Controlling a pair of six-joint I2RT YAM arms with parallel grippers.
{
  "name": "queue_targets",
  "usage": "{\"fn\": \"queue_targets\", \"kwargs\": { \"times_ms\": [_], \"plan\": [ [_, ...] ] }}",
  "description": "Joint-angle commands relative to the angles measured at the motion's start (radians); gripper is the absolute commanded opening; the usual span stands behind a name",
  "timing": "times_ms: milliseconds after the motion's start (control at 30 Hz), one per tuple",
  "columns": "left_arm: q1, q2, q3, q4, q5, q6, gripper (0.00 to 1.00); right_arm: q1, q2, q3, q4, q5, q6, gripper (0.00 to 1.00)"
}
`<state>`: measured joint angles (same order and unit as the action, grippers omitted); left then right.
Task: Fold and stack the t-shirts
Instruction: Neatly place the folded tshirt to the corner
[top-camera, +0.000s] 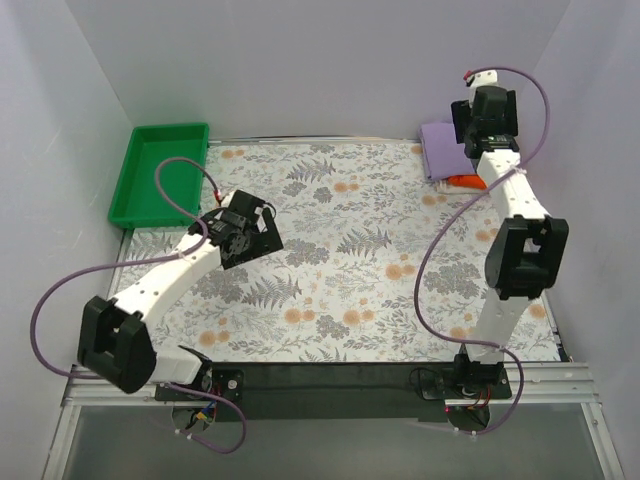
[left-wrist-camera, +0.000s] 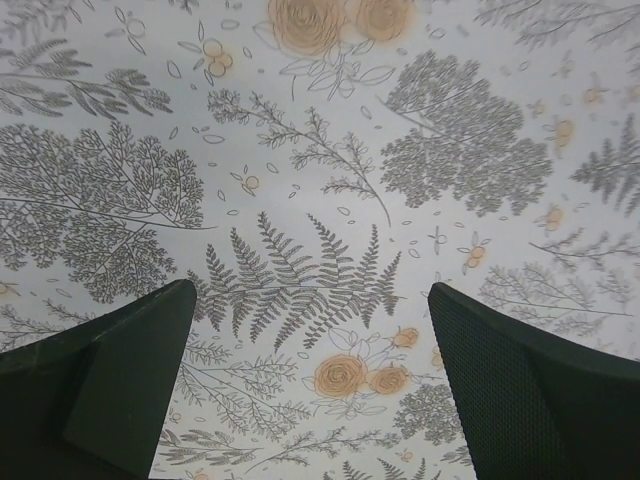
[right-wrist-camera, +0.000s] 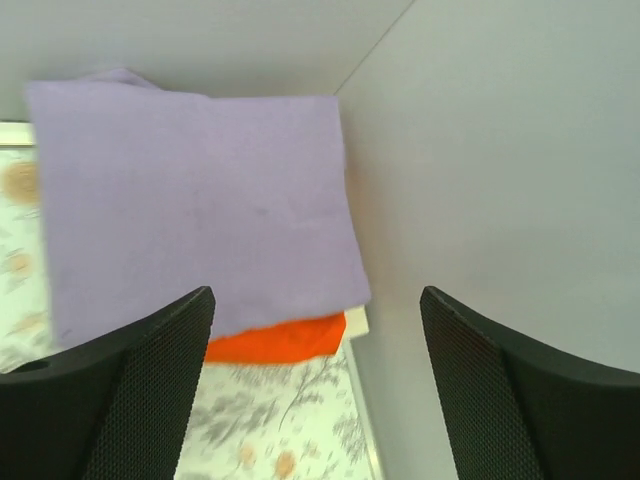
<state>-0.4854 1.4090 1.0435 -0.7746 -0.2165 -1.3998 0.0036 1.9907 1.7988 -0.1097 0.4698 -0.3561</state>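
A folded lavender t-shirt lies on top of a stack in the far right corner of the table. In the right wrist view the lavender shirt covers a folded orange shirt, and a whitish shirt's corner peeks out beneath. My right gripper hangs above the stack, open and empty. My left gripper is open and empty over the floral cloth at the table's left middle.
A green plastic tray stands at the far left corner. White walls close in the back and the sides. The floral tablecloth covers the table.
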Motion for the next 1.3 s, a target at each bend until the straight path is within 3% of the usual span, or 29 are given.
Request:
{"fn": "queue_targets", "kwargs": {
  "times_ms": [0, 233, 267, 400, 667, 967, 1267],
  "plan": [
    [0.007, -0.165, 0.036, 0.012, -0.104, 0.033, 0.96, -0.011, -0.225, -0.077, -0.083, -0.066, 0.166, 0.8],
    [0.007, -0.462, 0.013, -0.02, -0.279, 0.002, 0.97, -0.013, -0.636, -0.295, -0.286, -0.172, 0.348, 0.93],
    [0.008, -0.499, 0.003, -0.018, -0.3, 0.002, 0.97, -0.013, -0.739, -0.365, -0.307, -0.201, 0.389, 0.98],
    [0.007, -0.73, -0.085, 0.023, -0.351, 0.045, 0.98, -0.013, -1.024, -0.566, -0.309, -0.266, 0.436, 0.98],
    [0.007, -0.939, -0.132, 0.034, -0.374, 0.16, 0.98, 0.041, -1.525, -0.858, -0.314, -0.24, 0.361, 0.98],
    [0.007, -1.058, -0.201, 0.03, -0.337, 0.122, 0.98, 0.065, -1.74, -0.872, -0.502, -0.276, 0.399, 0.98],
    [0.007, -1.033, -0.185, 0.081, -0.274, 0.051, 0.98, 0.111, -1.773, -0.779, -0.571, -0.315, 0.39, 0.98]
  ]
}}
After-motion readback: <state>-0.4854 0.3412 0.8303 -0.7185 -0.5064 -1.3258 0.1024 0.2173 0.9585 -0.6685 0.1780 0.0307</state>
